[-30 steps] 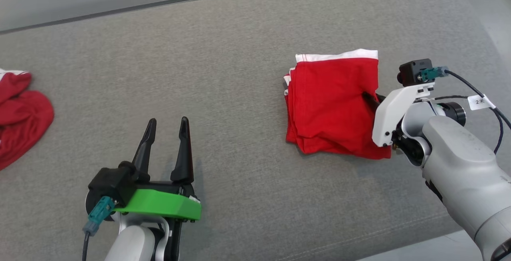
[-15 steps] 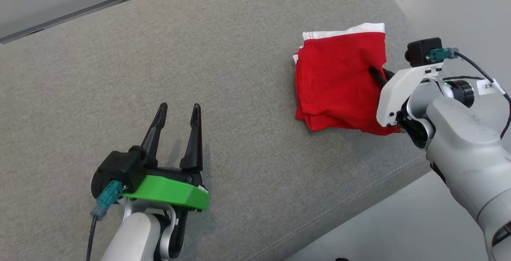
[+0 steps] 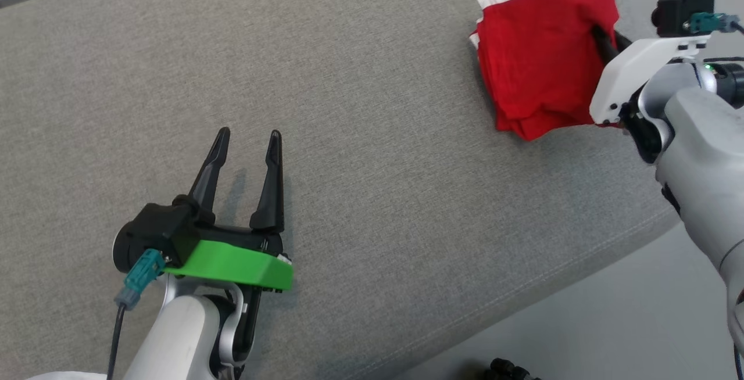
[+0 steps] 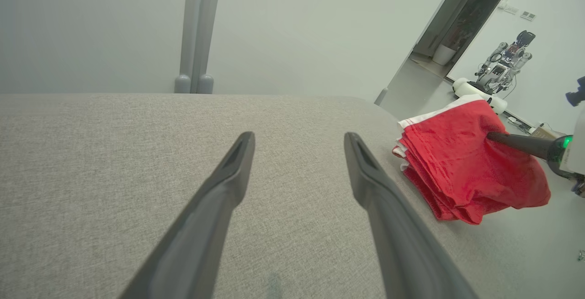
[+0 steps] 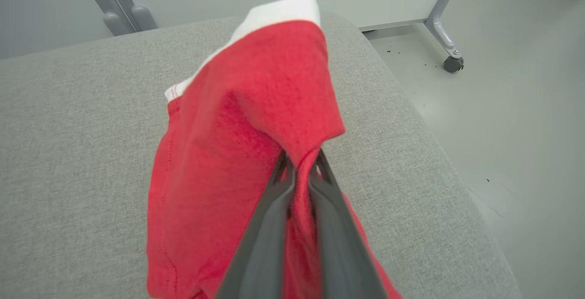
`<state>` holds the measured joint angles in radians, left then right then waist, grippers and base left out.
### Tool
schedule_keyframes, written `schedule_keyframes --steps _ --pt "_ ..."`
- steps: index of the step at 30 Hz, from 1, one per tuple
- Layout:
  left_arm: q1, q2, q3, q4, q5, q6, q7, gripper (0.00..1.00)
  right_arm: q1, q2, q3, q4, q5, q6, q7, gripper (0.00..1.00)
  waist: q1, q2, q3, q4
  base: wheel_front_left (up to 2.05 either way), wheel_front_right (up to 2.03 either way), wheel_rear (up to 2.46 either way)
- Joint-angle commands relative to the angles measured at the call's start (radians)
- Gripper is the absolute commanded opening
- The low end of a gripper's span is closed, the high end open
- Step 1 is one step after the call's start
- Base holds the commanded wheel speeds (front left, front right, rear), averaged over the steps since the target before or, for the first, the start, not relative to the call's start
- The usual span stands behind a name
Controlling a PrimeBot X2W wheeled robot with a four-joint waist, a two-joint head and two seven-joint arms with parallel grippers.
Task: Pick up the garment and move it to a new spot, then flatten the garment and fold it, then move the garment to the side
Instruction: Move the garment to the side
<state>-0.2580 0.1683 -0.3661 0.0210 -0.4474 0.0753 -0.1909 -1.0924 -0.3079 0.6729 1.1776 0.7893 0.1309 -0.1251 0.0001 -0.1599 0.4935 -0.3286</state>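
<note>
Upper right of frame: folded red garment, pinched by right gripper.
Handling: soft, light; layers probably slide.
Hold: all layers, edge.
Left gripper: spread, empty.

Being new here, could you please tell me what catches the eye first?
The folded red garment stands out at the grey padded surface's far right corner, pinched in the shut right gripper. Next comes the open left gripper on its bright green mount, lower left in the head view.

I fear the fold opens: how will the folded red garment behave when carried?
Probably floppy: the folded red garment sags over the right gripper. Its layers may slide apart; their edges fan out. Likely light: one pinch lifts its edge.
</note>
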Motion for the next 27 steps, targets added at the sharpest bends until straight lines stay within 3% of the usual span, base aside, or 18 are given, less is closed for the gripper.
schedule_keyframes --steps 1,12,24,25,26,27 --pt "-0.021 0.009 0.0 -0.009 0.004 0.004 0.004 1.0 -0.019 -0.016 -0.006 0.016 -0.005 0.0 -0.014 0.0 -0.0001 -0.0001 0.044 0.046 0.0 0.0 0.0" --pt "-0.059 0.046 -0.009 -0.085 0.038 0.02 0.055 1.0 -0.118 -0.125 -0.019 0.102 -0.059 0.0 -0.07 0.0 -0.0001 -0.0001 0.149 0.13 0.0 0.0 0.0" --pt "-0.068 0.068 -0.015 -0.135 0.049 0.029 0.084 1.0 -0.119 -0.2 -0.081 0.112 -0.147 0.0 -0.066 0.0 -0.0001 -0.0001 0.205 0.156 0.0 0.0 0.0" --pt "-0.068 0.07 -0.016 -0.135 0.049 0.03 0.085 1.0 -0.12 -0.208 -0.091 0.112 -0.163 0.0 -0.076 0.16 -0.0001 -0.0001 0.207 0.156 0.0 0.0 0.0" --pt "-0.07 0.07 -0.017 -0.137 0.049 0.031 0.088 1.0 -0.117 -0.215 -0.1 0.113 -0.18 0.0 -0.081 0.54 -0.0001 -0.0001 0.208 0.156 0.0 0.0 0.0" --pt "-0.071 0.071 -0.018 -0.138 0.049 0.031 0.088 1.0 -0.112 -0.218 -0.11 0.113 -0.196 0.0 -0.084 0.99 -0.0001 -0.0001 0.209 0.156 0.0 0.0 0.0"
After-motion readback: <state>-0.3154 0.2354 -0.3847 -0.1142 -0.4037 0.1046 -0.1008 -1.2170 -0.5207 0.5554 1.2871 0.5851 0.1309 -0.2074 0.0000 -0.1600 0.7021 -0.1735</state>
